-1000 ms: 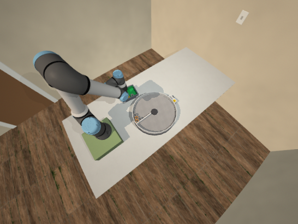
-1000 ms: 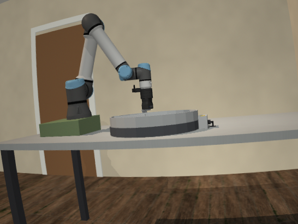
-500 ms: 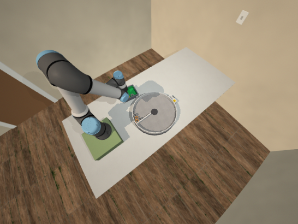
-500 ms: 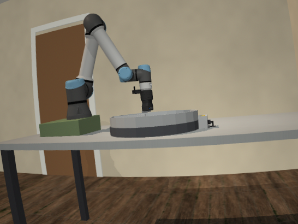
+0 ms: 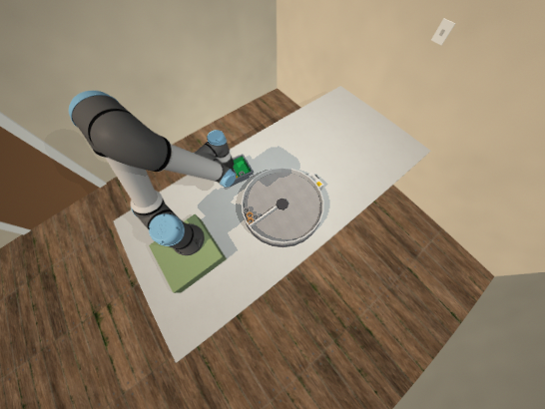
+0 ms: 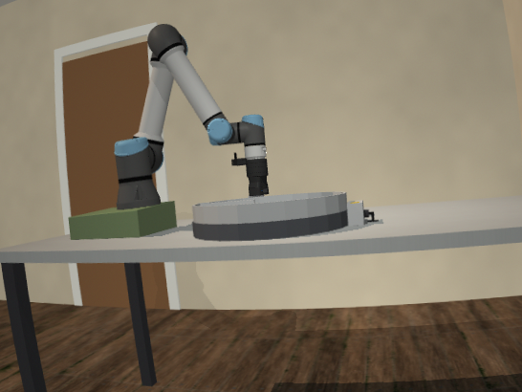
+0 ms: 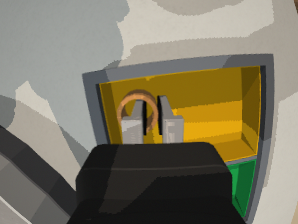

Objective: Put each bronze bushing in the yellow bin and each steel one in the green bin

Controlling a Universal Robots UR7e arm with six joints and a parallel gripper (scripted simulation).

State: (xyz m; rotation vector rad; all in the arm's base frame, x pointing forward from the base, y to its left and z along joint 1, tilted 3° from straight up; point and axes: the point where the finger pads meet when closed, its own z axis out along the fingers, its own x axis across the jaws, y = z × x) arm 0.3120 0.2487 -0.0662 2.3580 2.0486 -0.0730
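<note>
From here I can see the pincer [image 6: 257, 194] [image 7: 152, 107] closed on the wall of a bronze bushing [image 7: 121, 104], one finger inside the ring and the other outside. They're over the yellow bin [image 7: 215, 120], by the wall farther from the bit of tabletop [image 5: 339, 130] [image 6: 430, 212] [image 7: 50, 40] edge that shows. The green bin [image 5: 241, 166] [image 7: 245, 185] adjoins the yellow one across a grey divider, mostly hidden behind the pincer's black body. Both bins share a grey frame, and shadows fall across the tabletop beside it.

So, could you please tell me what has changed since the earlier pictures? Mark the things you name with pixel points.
The gripper [image 6: 257, 194] [image 7: 152, 107] has lowered slightly over the yellow bin [image 7: 215, 125], a bronze bushing [image 7: 137, 94] held in its fingers. The turntable [image 5: 299, 214] [image 6: 268, 220] and its clustered bushings [image 5: 250, 214] look unchanged.
</note>
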